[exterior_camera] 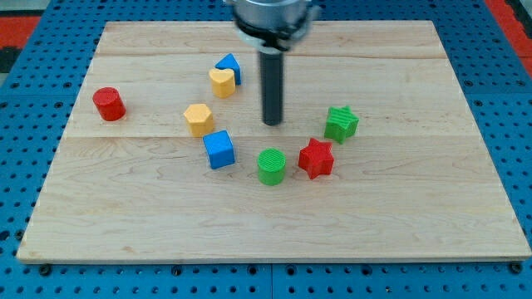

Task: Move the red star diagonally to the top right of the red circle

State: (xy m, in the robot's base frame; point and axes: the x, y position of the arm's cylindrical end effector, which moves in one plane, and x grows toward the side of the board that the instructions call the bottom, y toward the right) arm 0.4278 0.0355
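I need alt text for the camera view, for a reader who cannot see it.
A dark rod's tip rests on a wooden board, up-left of the red star and apart from it. The red circle sits far toward the view's left. Green, blue and yellow blocks lie between them.

red star [316, 158], red circle [109, 104], green star [341, 123], pale wooden board [416, 208].

We are looking from one camera only, set above the near edge of the wooden board [274, 224] and tilting down across it. We are taking in the whole board, with the blue pegboard [25, 166] showing around its edges; the rod's mount is entering from the view's top.
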